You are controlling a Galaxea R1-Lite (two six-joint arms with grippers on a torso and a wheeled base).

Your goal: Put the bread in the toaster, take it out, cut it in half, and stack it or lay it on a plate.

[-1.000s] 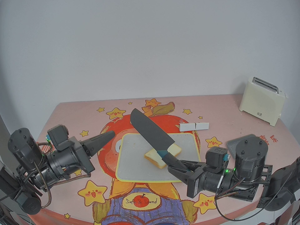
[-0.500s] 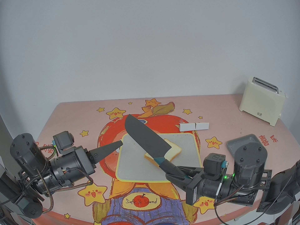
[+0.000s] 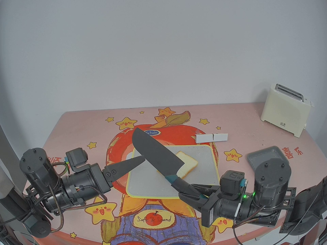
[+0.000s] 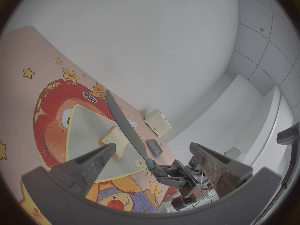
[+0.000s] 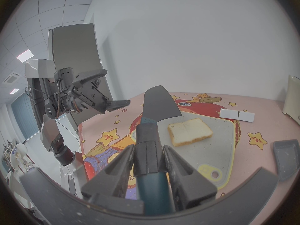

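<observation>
While the left gripper [image 3: 138,160] hangs just over the near-left edge of the cutting board [image 3: 146,184], its fingers are apart with nothing between them. It looks placed to come in and take the knife by its blade. The board lies in the middle of the table [image 3: 85,126], on the apple picture, which gives the blade a surface to land on.

Above the board, the knife [image 3: 155,150] slants from the near right up toward the far left. Its dark blade is lifted off the board and its tip points away from the robot. From the head view the blade crosses the near-left corner of the bread [image 3: 186,163], but from the right wrist it seems to sit just left of the slice and not on it. The bread lies flat on the right half of the board and looks whole, so the cut is probably not yet made.

The right gripper [image 3: 190,191] is clamped on the knife's teal handle at the near edge of the board.

A white card [image 3: 211,137] lies just past the board's far-right corner. To the right, a small grey plate [image 3: 264,153] waits near the table edge, likely for the halves. The toaster [image 3: 285,109] stands at the far right corner, its slots showing no bread.
</observation>
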